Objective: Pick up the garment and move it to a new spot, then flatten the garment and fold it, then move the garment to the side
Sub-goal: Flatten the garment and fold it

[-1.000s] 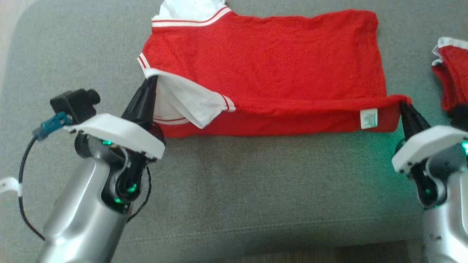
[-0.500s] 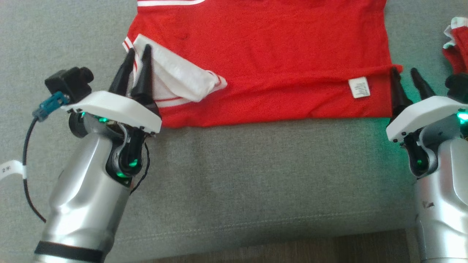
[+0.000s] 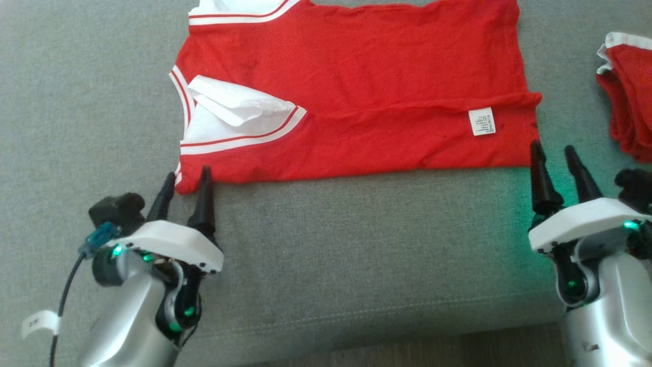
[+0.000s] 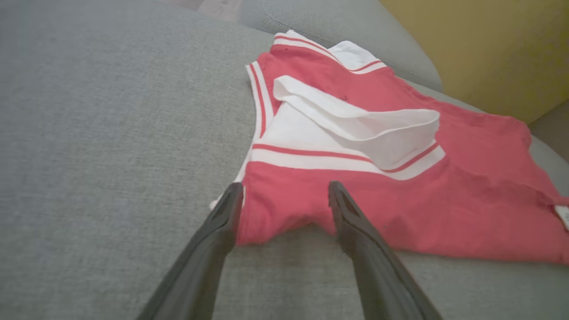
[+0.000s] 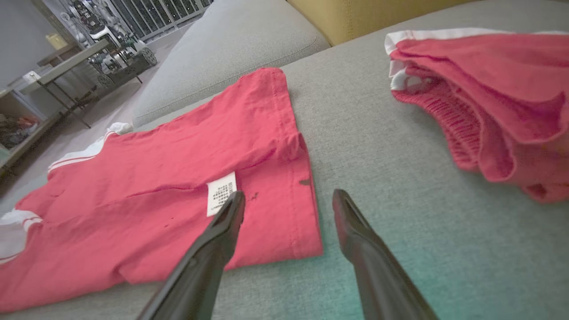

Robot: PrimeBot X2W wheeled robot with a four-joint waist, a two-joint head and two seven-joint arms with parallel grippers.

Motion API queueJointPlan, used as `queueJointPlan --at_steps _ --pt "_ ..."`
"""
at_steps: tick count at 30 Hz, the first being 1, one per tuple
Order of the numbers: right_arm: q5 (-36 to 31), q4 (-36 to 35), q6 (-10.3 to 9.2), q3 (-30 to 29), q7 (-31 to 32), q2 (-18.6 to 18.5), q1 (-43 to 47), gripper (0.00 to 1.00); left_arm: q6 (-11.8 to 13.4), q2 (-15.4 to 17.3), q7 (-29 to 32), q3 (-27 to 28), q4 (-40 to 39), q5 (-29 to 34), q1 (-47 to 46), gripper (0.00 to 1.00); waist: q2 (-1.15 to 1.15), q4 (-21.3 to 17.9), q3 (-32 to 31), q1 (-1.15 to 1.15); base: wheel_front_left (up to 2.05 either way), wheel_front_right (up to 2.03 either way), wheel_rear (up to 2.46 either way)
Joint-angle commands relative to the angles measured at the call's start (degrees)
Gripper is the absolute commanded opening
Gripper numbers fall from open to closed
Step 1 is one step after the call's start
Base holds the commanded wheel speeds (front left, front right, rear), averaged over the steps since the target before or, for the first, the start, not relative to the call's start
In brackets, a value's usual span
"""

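1. Where the grey cushion (image 3: 356,255) carries it, the red garment (image 3: 356,92) lies flat and folded lengthwise, with one long edge towards the robot.
2. A white sleeve (image 3: 229,102) with red stripes lies folded over the garment's left end. A small white label (image 3: 481,121) sits near its right end.
3. The left gripper (image 3: 188,172) is spread wide and holds nothing. Its tips stand at the garment's near left corner. In the left wrist view the left gripper (image 4: 285,184) frames that corner between its two fingers; whether they touch the cloth cannot be told.
4. The right gripper (image 3: 551,146) is also spread wide and holds nothing, just beside the near right corner. In the right wrist view the right gripper (image 5: 289,192) has one finger in front of the cloth by the label and the other in front of bare cushion.
5. A second red and white garment (image 3: 629,102) lies bunched on the cushion to the right, apart from the first.
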Motion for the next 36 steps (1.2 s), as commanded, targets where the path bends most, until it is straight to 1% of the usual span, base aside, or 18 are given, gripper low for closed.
queueJointPlan --at_steps 1,5,6,10,11,12,13,14,21,27,28,29,30,33,36 --pt "1.71 -2.64 -0.02 2.17 -0.74 0.22 -0.22 1.00 0.86 2.08 -0.64 1.96 -1.11 1.03 -2.27 1.00 0.00 -0.19 -0.05 0.00 0.00 0.00 0.00" --pt "3.26 -2.72 -0.02 3.30 -1.17 0.24 0.78 1.00 1.46 2.32 -0.83 2.17 1.02 1.54 -2.82 1.00 0.00 -0.74 -0.14 0.00 0.00 0.00 0.00" --pt "3.49 -2.37 -0.02 3.45 -1.31 0.24 0.80 1.00 1.64 2.35 0.32 1.68 2.45 1.63 -3.28 1.00 0.00 -0.94 -0.18 0.00 0.00 0.00 0.00" --pt "3.70 -1.27 -0.02 3.65 -0.94 0.25 0.33 1.00 0.42 2.45 4.12 0.44 5.24 0.71 -4.30 1.00 0.00 -1.24 -0.15 0.00 0.00 0.00 0.00" --pt "3.83 -0.83 -0.02 3.80 -0.74 0.25 0.06 1.00 0.28 2.57 4.65 0.25 5.76 0.67 -4.50 0.95 0.00 -1.25 -0.15 0.00 0.00 0.00 0.00" --pt "3.92 -0.31 -0.02 4.03 -0.52 0.25 -0.26 1.00 0.19 2.76 4.93 0.04 6.20 0.81 -4.70 0.47 0.00 -1.26 -0.15 0.00 0.00 0.00 0.00" --pt "3.95 0.32 -0.02 4.09 -0.43 0.25 -0.65 1.00 0.09 2.83 4.97 -0.04 6.51 0.83 -4.85 0.10 0.00 -1.24 -0.16 0.00 0.00 0.00 0.00" --pt "3.88 1.03 -0.02 4.03 -0.48 0.25 -1.11 1.00 -0.04 2.83 4.96 -0.08 6.77 0.77 -4.95 0.00 0.00 -1.18 -0.19 0.00 0.00 0.00 0.00" --pt "2.19 8.24 -0.02 2.62 -0.04 0.25 -5.43 1.00 -0.89 3.17 4.51 -0.85 7.72 1.18 -5.55 0.00 0.00 0.04 -0.49 0.00 0.00 0.00 0.00" --pt "0.05 15.90 -0.02 1.63 1.35 0.25 -9.13 1.00 -1.52 3.06 4.31 -1.23 8.36 1.04 -6.08 0.00 0.00 1.24 -0.85 0.00 0.00 0.00 0.00" --pt "-0.36 16.85 -0.02 1.66 1.49 0.25 -9.50 0.96 -1.61 3.02 4.27 -1.36 8.49 1.08 -6.22 0.00 0.00 1.42 -0.94 0.00 0.00 0.00 0.00" --pt "-0.50 17.50 -0.02 1.72 1.45 0.26 -9.74 0.41 -1.71 2.99 4.18 -1.49 8.58 1.15 -6.34 0.00 0.00 1.59 -1.08 0.00 0.00 0.00 0.00" --pt "-0.52 17.93 -0.02 1.74 1.36 0.26 -9.88 0.00 -1.81 3.00 4.09 -1.56 8.64 1.17 -6.44 0.00 0.00 1.69 -1.18 0.00 0.00 0.00 0.00" --pt "-0.68 18.09 -0.02 2.01 1.51 0.26 -9.72 0.00 -2.03 3.23 3.86 -1.75 8.52 1.33 -6.46 0.00 0.00 1.76 -1.47 0.00 0.00 0.00 0.00" --pt "-1.42 16.29 -0.02 1.85 1.78 -0.03 -8.40 0.00 -2.30 4.20 3.95 -2.52 7.31 2.04 -5.71 0.00 0.00 1.69 -2.15 0.00 0.00 0.00 0.00"
